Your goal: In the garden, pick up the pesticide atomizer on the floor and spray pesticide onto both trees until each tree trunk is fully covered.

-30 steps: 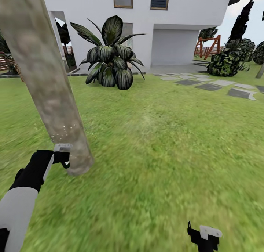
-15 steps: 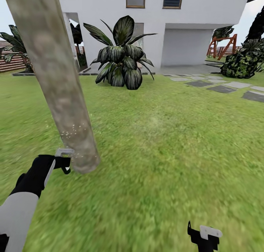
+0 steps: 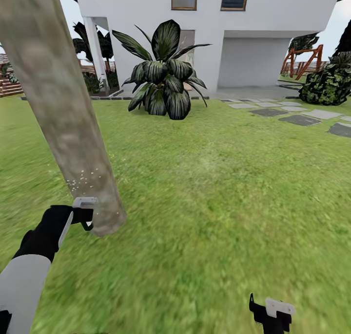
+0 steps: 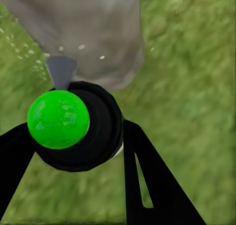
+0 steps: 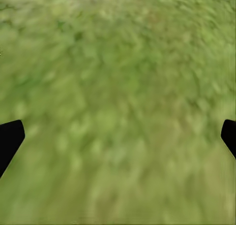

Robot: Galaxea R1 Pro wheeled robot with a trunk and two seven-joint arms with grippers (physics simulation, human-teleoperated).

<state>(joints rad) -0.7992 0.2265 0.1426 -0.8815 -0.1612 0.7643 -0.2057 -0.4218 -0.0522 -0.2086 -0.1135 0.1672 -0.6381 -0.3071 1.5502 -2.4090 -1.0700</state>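
A thick mottled grey-brown tree trunk [image 3: 63,115] leans across the left of the head view, rising from the grass floor [image 3: 219,202]. White pesticide specks [image 3: 80,178] dot its lower part. My left gripper [image 3: 83,213] is shut on the pesticide atomizer [image 3: 86,202] right beside the trunk's base. In the left wrist view the atomizer [image 4: 98,136] is black and round with a green ball, and its grey nozzle [image 4: 61,71] points at the speckled trunk [image 4: 83,23]. My right gripper [image 3: 273,312] hangs low at the right, open over bare grass [image 5: 118,87].
A white house [image 3: 273,12] stands behind the lawn. In front of it grows a dark broad-leaved plant [image 3: 163,76]. Grey stepping stones [image 3: 297,119], a bush [image 3: 326,85] and a wooden frame [image 3: 302,59] lie at the far right. Open lawn spreads to the trunk's right.
The head view has shifted, so trunk and house sit differently in the picture. Both arms hold the same pose, and the left gripper keeps the atomizer at the trunk's base.
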